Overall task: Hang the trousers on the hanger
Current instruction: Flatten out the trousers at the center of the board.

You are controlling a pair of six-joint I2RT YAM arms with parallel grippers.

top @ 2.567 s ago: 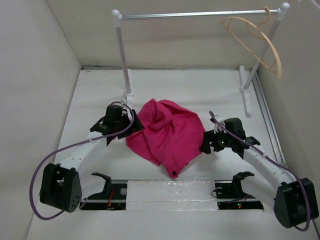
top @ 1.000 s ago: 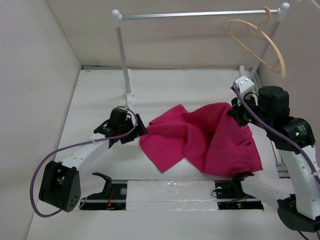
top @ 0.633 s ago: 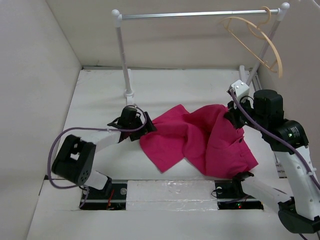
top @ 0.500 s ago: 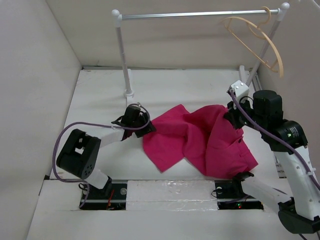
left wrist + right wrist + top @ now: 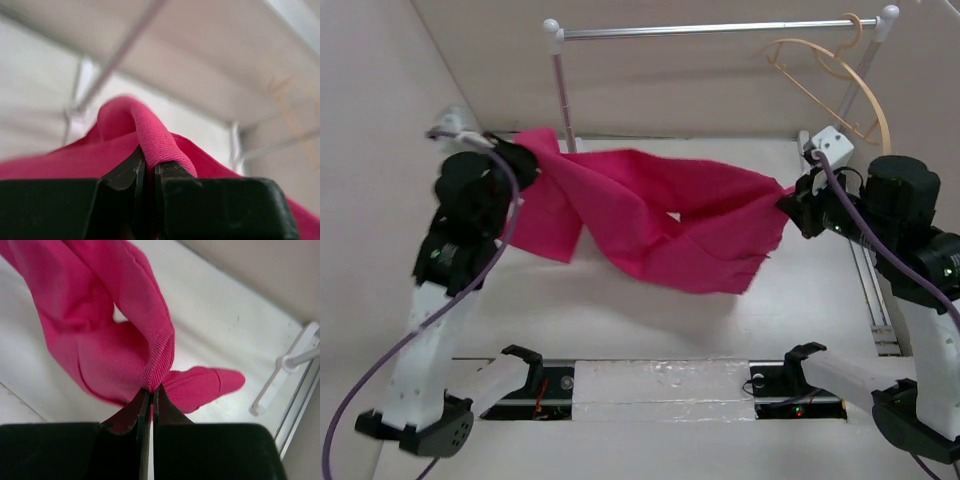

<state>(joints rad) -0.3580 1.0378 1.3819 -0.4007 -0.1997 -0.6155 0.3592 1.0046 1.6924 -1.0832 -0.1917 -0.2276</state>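
Observation:
The magenta trousers (image 5: 650,215) hang in the air, stretched between both arms above the table. My left gripper (image 5: 525,160) is raised at the back left and shut on a rolled fold of the trousers (image 5: 152,137); its fingertips (image 5: 172,172) pinch the cloth. At the right, my right gripper (image 5: 788,207) is shut on the other end, where a ridge of the trousers (image 5: 110,330) is clamped. The tan wooden hanger (image 5: 842,85) hangs by its hook from the rail at the top right, tilted, beyond the right gripper and apart from the cloth.
A white-and-silver rail frame (image 5: 720,28) spans the back, its left post (image 5: 563,100) just behind the left gripper and its right foot (image 5: 282,365) near the right arm. A metal track (image 5: 865,270) runs along the right wall. Side walls close in on both sides.
The left gripper shut on the trousers' left edge and rose up and left. The trousers left the table and now span between both arms; the right gripper rose far up.

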